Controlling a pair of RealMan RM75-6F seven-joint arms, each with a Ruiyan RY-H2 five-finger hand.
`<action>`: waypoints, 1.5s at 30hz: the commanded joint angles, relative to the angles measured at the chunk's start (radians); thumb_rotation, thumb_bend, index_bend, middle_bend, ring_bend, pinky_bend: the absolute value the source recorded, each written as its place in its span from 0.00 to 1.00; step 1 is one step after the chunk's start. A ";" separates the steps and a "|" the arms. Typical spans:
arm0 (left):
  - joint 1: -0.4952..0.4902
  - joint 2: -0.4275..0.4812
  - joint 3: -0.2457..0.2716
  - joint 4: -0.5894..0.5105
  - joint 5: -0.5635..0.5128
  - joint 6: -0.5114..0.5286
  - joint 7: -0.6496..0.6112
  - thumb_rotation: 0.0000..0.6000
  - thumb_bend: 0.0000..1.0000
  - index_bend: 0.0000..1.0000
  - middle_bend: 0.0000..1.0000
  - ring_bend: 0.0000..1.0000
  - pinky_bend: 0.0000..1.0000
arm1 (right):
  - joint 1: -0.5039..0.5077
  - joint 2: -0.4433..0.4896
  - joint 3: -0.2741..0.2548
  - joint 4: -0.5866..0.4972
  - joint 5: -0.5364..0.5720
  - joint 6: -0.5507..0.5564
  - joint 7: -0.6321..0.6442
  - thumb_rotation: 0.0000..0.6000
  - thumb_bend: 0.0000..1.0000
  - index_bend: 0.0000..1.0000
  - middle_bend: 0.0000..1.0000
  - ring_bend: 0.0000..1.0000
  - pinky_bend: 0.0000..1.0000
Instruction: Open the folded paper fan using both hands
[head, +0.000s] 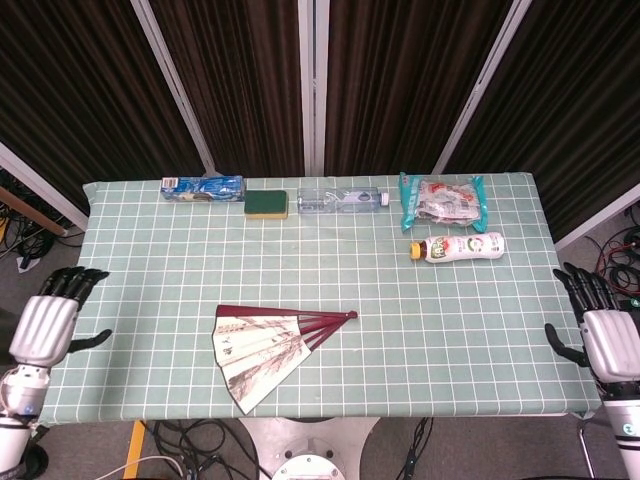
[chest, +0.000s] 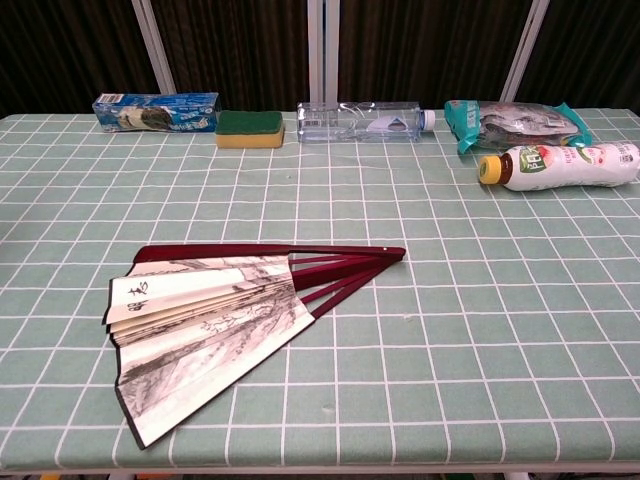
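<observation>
The paper fan (head: 268, 348) lies partly spread on the green checked tablecloth near the front edge, its dark red ribs meeting at a pivot on the right; the chest view shows the fan (chest: 205, 317) with ink painting on its leaf. My left hand (head: 48, 325) hovers at the table's left edge, fingers apart and empty. My right hand (head: 600, 335) is beyond the right edge, fingers spread, holding nothing. Neither hand appears in the chest view. Both hands are far from the fan.
Along the back stand a blue packet (head: 202, 187), a green and yellow sponge (head: 267, 204), a clear water bottle (head: 342, 200) and a teal snack bag (head: 441, 200). A white drink bottle (head: 457, 247) lies right of centre. Cables hang below the table front.
</observation>
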 joint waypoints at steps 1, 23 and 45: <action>-0.143 0.044 -0.040 -0.023 0.056 -0.152 -0.102 1.00 0.08 0.22 0.26 0.21 0.16 | 0.007 0.005 0.006 -0.003 -0.005 0.003 0.001 1.00 0.31 0.07 0.02 0.00 0.00; -0.702 -0.330 -0.091 0.199 -0.296 -0.842 0.047 1.00 0.21 0.33 0.34 0.28 0.23 | 0.009 0.025 0.003 0.002 0.007 0.000 0.013 1.00 0.31 0.07 0.01 0.00 0.00; -0.848 -0.494 0.009 0.288 -0.680 -0.786 0.329 1.00 0.24 0.36 0.42 0.42 0.46 | 0.004 0.022 -0.003 0.005 0.025 -0.013 0.016 1.00 0.31 0.07 0.01 0.00 0.00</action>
